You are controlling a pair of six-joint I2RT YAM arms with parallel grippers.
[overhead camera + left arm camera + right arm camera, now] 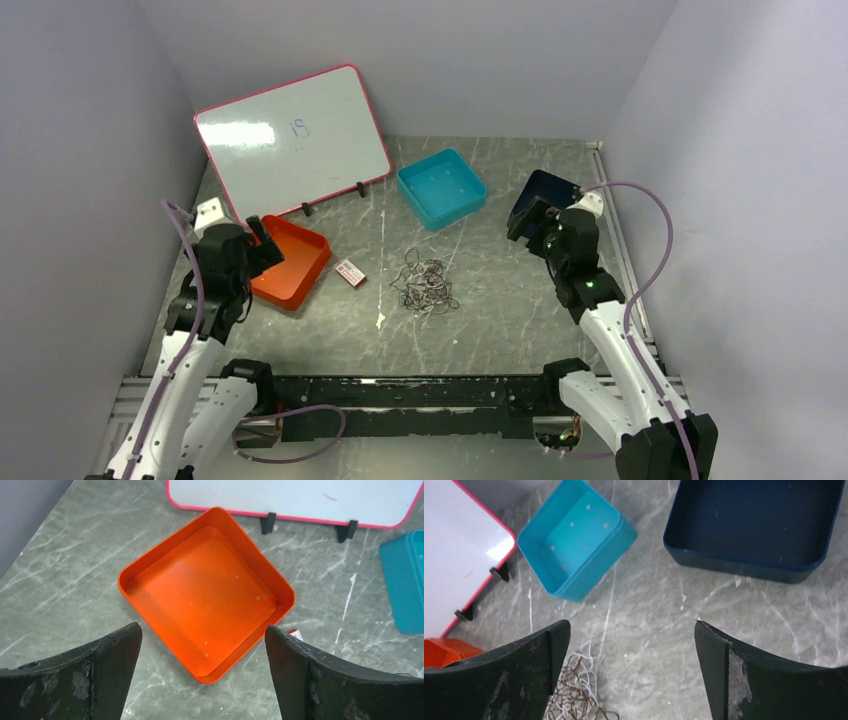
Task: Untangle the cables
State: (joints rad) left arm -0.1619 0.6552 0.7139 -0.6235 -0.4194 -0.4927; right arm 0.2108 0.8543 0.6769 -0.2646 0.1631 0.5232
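A grey marbled table fills the middle of the top view. A whiteboard with a pink rim leans at its upper left, with a faint blue mark on its face. Three trays stand around the table: an orange tray at the left just below the whiteboard, a teal tray at upper centre, and a navy tray at upper right. The left gripper hangs above the orange tray, jaws spread wide and holding nothing. The right gripper hangs over the near edge of the navy tray, likewise wide open and empty. The cables lie in one loose knotted heap of dark, reddish and white strands on the bare table at centre, below the teal tray and apart from both grippers; in the right wrist view they show at the lower left, beside the left finger. A small red and white box lies between the orange tray and the cables.
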